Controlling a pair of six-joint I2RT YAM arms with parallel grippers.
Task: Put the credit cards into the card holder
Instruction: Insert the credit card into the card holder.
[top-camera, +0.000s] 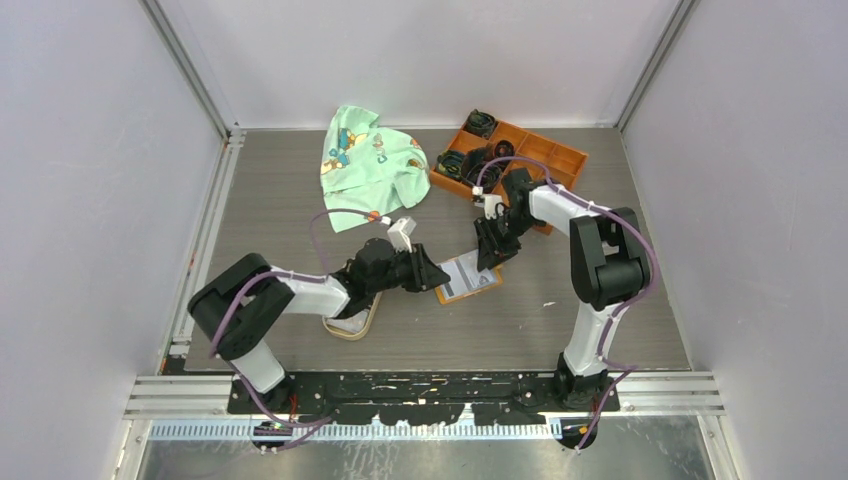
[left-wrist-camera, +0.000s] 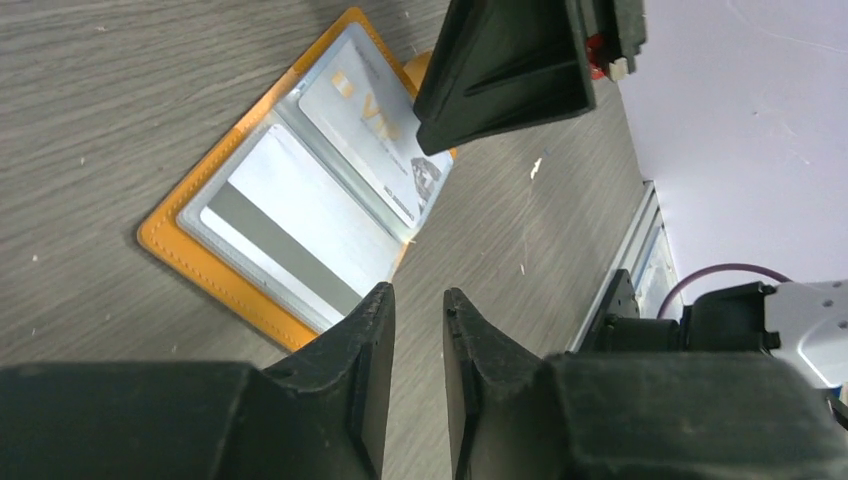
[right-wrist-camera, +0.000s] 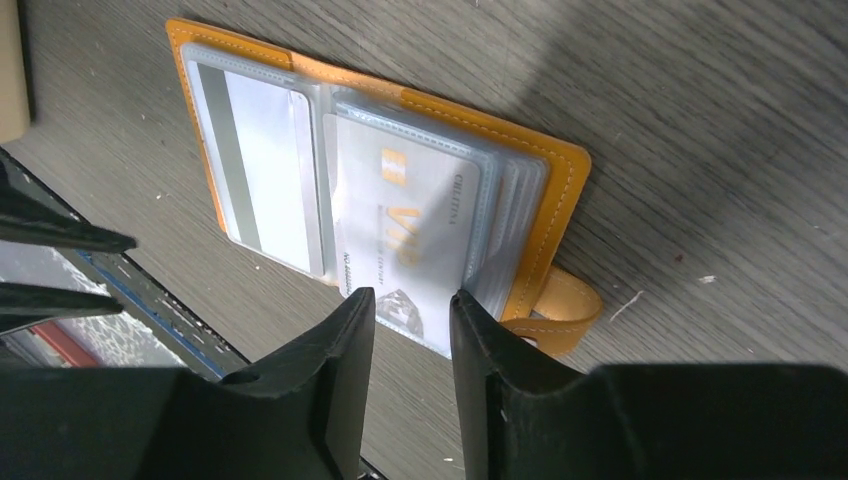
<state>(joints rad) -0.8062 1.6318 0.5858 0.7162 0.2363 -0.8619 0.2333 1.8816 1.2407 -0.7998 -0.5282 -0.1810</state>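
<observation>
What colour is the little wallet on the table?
Orange card holder, pale grey pockets inside; best in right wrist view.

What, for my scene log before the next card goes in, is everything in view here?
card holder: one, orange, open flat mid-table between the grippers
white credit card: one, gold print, sticking out of a right-hand sleeve
striped credit card: one, white with a grey stripe, in the left sleeve
dish: one, tan, near left, under the left arm
shirt: one, pale green, printed, far side
tray: one, orange, compartmented, far right, dark items inside
table: grey wood-grain
left gripper: black, jaws narrowly apart, empty, beside the holder
right gripper: black, jaws apart, tips at the white card's end
</observation>
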